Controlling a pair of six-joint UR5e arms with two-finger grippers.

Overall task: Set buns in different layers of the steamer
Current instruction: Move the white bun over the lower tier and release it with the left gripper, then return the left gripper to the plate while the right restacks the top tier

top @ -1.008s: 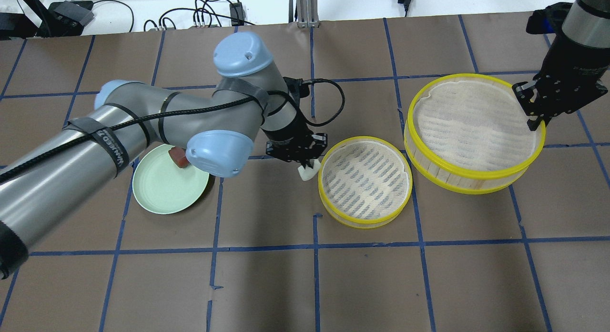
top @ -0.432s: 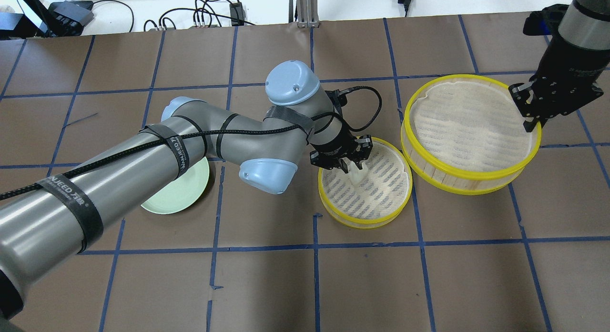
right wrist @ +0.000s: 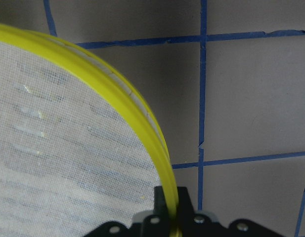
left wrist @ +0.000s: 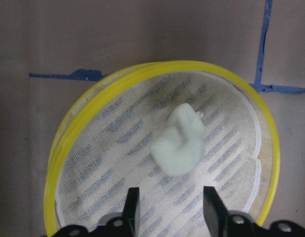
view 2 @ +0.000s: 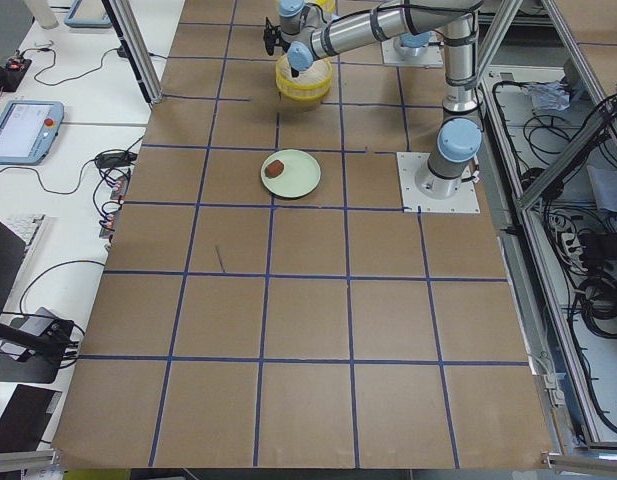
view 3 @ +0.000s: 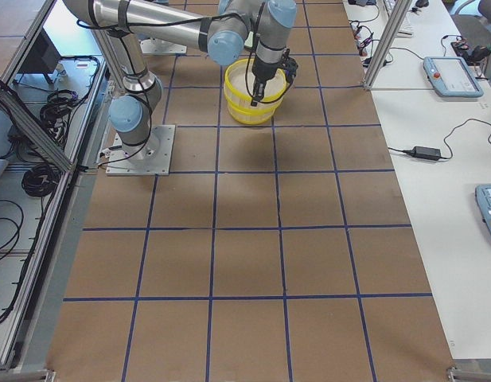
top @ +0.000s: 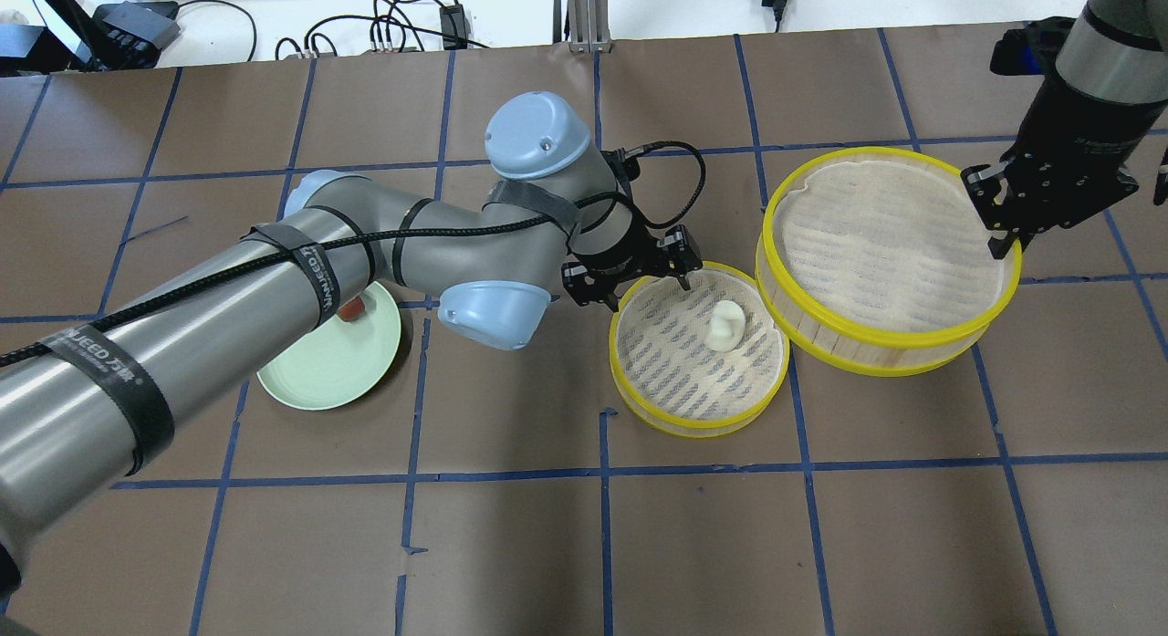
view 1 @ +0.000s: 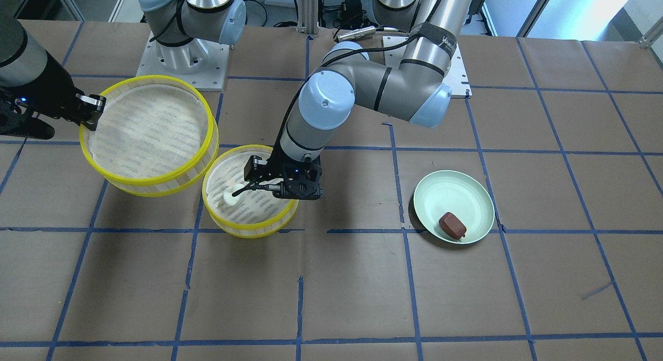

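Note:
The white bun (top: 727,326) lies free on the mesh of the smaller steamer layer (top: 693,426), also in the left wrist view (left wrist: 179,143). My left gripper (top: 657,280) is open and empty over that layer's rim, a little back from the bun (view 1: 233,195). My right gripper (top: 1004,239) is shut on the yellow rim of the larger steamer layer (top: 867,339) and holds it tilted off the table, its edge overlapping the smaller layer. The reddish-brown bun (view 1: 452,225) lies on the pale green plate (view 1: 445,192).
The left arm's elbow hangs over part of the plate (top: 319,371) in the overhead view. The brown table is marked with blue tape lines. Cables and a metal post stand beyond the far edge.
My left gripper carried the white bun from beside the smaller layer to over it, let it go and drew back. The right gripper shifted the larger layer slightly towards the smaller one.

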